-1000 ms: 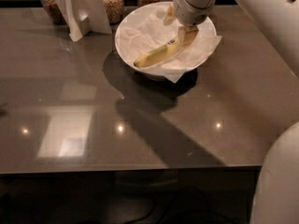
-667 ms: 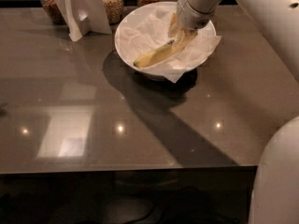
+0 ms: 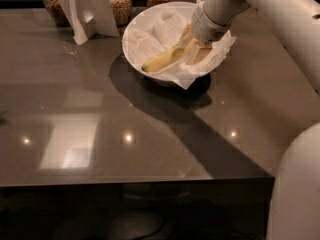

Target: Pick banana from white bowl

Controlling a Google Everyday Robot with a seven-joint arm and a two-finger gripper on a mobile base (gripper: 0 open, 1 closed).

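The yellow banana (image 3: pixel 162 60) lies in the white bowl (image 3: pixel 137 31), on crumpled white paper, its left tip pointing to the bowl's front left. My gripper (image 3: pixel 194 48) reaches down into the bowl from the upper right and sits at the banana's right end, hiding that end. The banana's sticker and stem do not show. The bowl stands at the back middle of the dark glossy table (image 3: pixel 100 134).
Glass jars of grain (image 3: pixel 120 1) stand along the table's back edge behind the bowl. A white folded card stand (image 3: pixel 85 9) is at the back left. My white arm (image 3: pixel 280 19) crosses the upper right, and my base (image 3: pixel 295 194) fills the lower right.
The wrist has moved down over the bowl. The banana and the bowl lie where they were.
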